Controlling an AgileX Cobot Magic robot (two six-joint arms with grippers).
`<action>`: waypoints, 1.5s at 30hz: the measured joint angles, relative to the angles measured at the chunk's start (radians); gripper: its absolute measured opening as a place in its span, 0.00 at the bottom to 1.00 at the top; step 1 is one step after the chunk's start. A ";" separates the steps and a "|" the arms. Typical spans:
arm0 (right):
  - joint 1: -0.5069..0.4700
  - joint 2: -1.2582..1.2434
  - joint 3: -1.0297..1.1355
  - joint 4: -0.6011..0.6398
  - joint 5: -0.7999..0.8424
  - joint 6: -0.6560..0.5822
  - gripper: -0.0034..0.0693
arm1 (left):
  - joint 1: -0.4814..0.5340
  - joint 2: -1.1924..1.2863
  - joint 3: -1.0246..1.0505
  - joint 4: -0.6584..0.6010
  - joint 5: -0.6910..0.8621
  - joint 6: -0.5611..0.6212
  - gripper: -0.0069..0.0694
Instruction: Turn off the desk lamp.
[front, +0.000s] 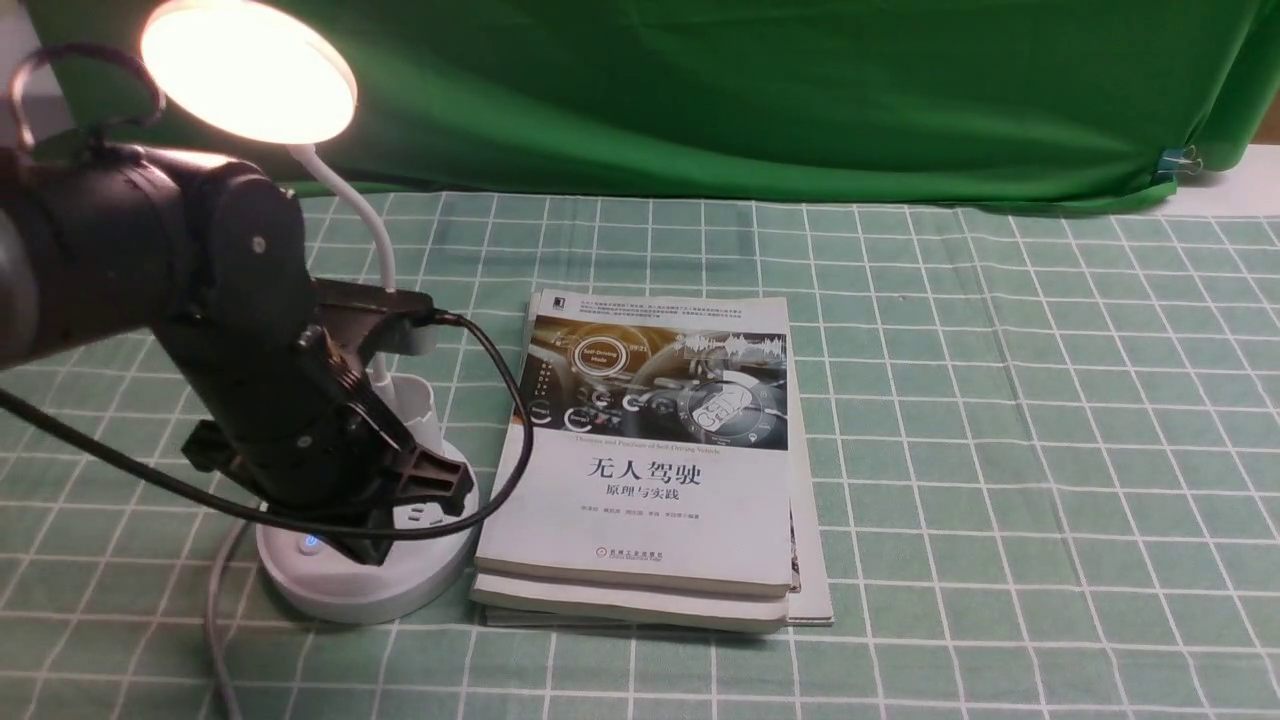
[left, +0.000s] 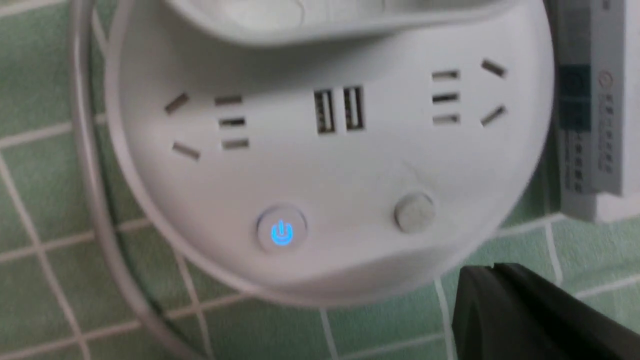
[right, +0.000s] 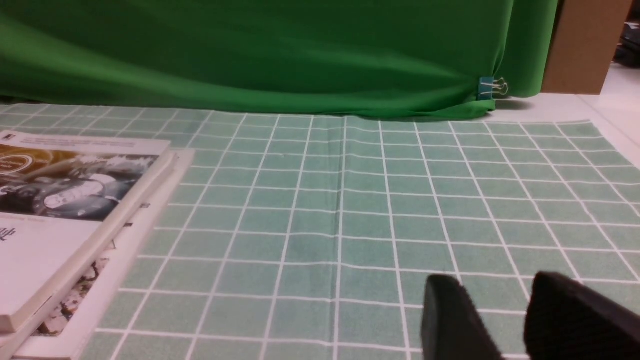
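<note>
Here on my left, a smooth grey cable (front: 218, 610) curves past the desk lamp (front: 365, 595), which stands on the left of the table, just beside the books. Its long axis runs upright; the thin neck bends leftward near the top, and the round disc head, glowing white, tilts with its lit face towards my camera. The base is round, glossy white plastic, with slotted sockets and two round buttons (one shows a blue power mark). And there's my left gripper (left: 492, 268), fingertips pressed together, over the base's near side; whether they touch it, I can't tell. Next come the stacked paperbacks (front: 640, 500), flat rectangles, the top cover smooth and printed. Beneath, the green tablecloth (front: 1000, 450) runs creased and white-gridded; behind hangs folded green fabric (front: 750, 100), a metal-armed clip (front: 1175, 162) at its right. My right gripper (right: 492, 287) is parted, its dark fingers blurred.
</note>
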 joint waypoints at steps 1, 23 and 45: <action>0.000 0.000 0.000 0.000 0.000 0.000 0.38 | 0.000 0.008 0.000 0.000 -0.009 0.000 0.09; 0.000 0.000 0.000 0.000 0.000 0.000 0.38 | 0.000 0.096 -0.018 0.030 -0.063 -0.004 0.09; 0.000 0.000 0.000 0.000 0.000 0.000 0.38 | -0.001 -0.863 0.411 -0.045 -0.347 -0.010 0.09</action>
